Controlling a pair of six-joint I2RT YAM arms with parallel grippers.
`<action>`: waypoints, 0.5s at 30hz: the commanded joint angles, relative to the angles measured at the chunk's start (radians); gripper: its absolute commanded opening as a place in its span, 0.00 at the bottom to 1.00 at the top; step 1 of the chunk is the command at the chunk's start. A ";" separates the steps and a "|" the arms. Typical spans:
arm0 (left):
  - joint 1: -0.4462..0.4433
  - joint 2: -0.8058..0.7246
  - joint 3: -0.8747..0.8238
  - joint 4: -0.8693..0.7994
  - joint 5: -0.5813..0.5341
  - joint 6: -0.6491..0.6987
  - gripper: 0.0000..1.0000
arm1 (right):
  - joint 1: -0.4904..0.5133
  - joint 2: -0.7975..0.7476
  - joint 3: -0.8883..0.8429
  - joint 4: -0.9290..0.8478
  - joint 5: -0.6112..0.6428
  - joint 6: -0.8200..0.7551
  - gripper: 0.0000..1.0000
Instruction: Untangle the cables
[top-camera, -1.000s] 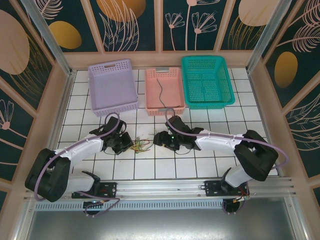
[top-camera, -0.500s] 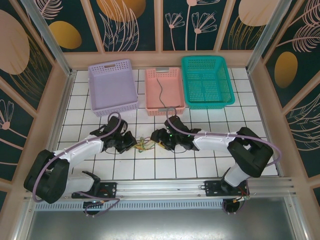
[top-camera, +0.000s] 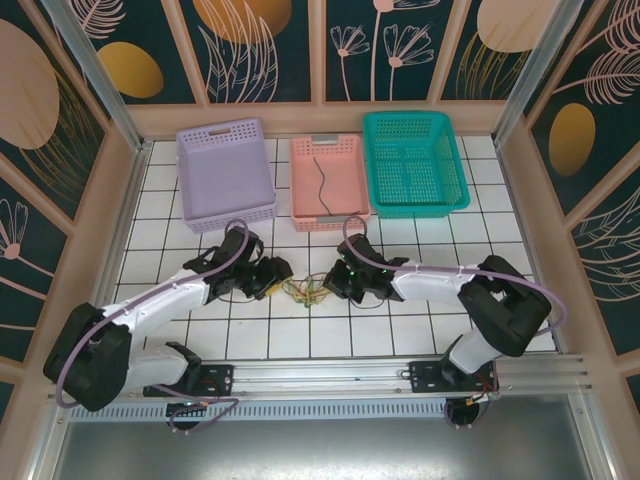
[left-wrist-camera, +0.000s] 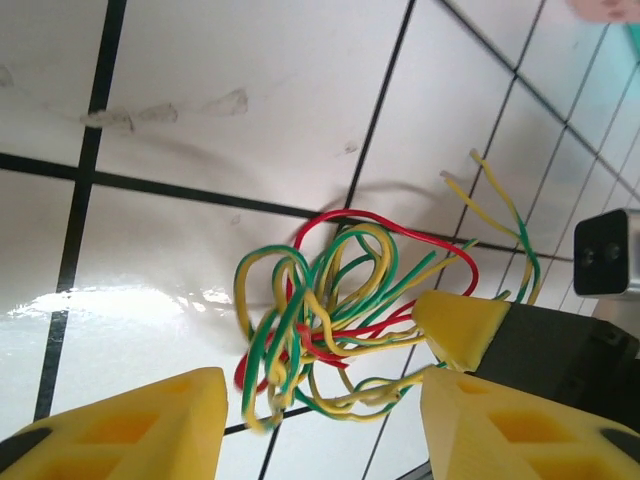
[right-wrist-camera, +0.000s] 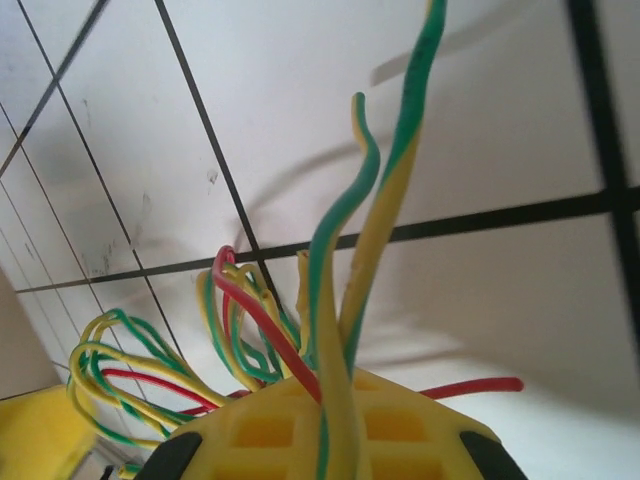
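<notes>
At the cables (top-camera: 305, 291), both arms (top-camera: 170, 290) (top-camera: 440, 282) outstretched

White arms (top-camera: 160, 295), black joints (top-camera: 515, 310), lilac hoses (top-camera: 225, 232), yellow fingers (left-wrist-camera: 130, 430).

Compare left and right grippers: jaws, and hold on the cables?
The left gripper has its jaws apart; the right gripper is shut. The cables loop loose in the left gripper's gap, while the right gripper pinches green-yellow strands. Shared: both are yellow-tipped, at the tangle, facing each other across it.
</notes>
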 joint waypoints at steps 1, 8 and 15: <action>-0.001 -0.025 0.008 -0.034 -0.038 0.024 0.47 | -0.015 -0.045 -0.004 -0.129 0.061 -0.111 0.00; -0.001 0.080 -0.001 0.039 0.025 0.058 0.39 | -0.028 -0.060 -0.013 -0.141 0.057 -0.136 0.00; -0.001 0.138 -0.020 0.123 0.040 0.069 0.28 | -0.057 -0.063 -0.023 -0.128 0.032 -0.146 0.00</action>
